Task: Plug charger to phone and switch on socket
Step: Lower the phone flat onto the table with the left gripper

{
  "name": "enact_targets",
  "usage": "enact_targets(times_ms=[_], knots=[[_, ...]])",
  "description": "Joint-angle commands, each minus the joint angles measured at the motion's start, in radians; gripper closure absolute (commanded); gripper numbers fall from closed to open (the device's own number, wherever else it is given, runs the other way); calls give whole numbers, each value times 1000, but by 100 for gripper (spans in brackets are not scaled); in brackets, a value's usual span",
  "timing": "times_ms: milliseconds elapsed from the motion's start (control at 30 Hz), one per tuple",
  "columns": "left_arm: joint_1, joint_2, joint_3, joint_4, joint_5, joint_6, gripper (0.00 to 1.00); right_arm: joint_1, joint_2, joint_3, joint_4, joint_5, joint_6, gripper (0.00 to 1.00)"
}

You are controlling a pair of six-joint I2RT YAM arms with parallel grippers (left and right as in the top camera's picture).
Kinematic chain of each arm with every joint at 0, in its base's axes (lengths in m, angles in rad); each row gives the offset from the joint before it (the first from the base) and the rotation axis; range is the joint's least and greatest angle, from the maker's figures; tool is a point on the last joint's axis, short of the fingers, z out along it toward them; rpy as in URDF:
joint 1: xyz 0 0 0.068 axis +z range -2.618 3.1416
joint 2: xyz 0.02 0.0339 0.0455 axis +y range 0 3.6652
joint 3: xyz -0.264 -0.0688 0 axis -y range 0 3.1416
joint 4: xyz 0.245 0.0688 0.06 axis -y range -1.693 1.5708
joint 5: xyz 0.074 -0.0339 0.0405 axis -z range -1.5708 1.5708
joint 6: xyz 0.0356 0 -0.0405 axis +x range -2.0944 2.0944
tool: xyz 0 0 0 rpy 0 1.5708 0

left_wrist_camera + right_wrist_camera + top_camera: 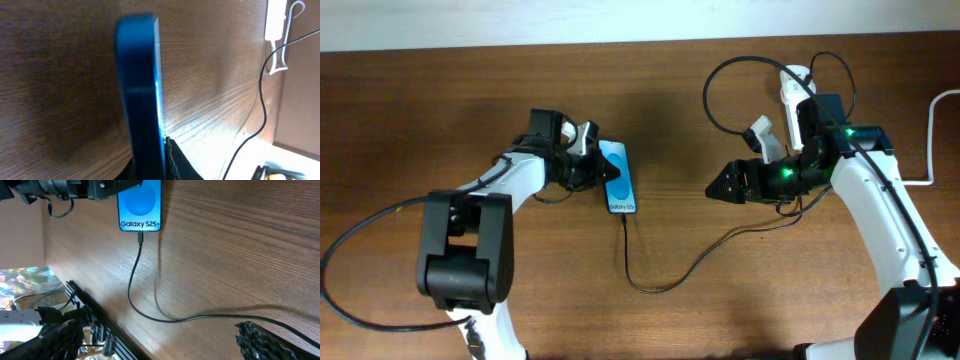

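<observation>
The phone (619,177) is held just above the table with its blue screen lit, and the right wrist view (140,202) shows dark text at its near end. The charger cable (665,280) has its small tip in the phone's bottom port (140,236). It curves across the table towards the right arm. My left gripper (586,165) is shut on the phone's left edge, and the left wrist view shows the phone (140,85) edge-on between the jaws. My right gripper (724,185) is open and empty, well above the table right of the phone. The white socket (788,92) is partly hidden behind the right arm.
A thick white cord (932,140) runs along the far right. The socket also shows far off in the left wrist view (275,20). The table's front edge (95,315) is close to the right gripper, with clutter beyond it.
</observation>
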Motion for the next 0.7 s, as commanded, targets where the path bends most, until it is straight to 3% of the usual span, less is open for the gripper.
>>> enact_targets(times_ms=[0,667], knots=[[7,22,11,4,18,16,87,-5,-18,9,-1,9,-14,1],[6,23,8,-17,-71,16,69,-5,-18,9,-4,9,-14,2]])
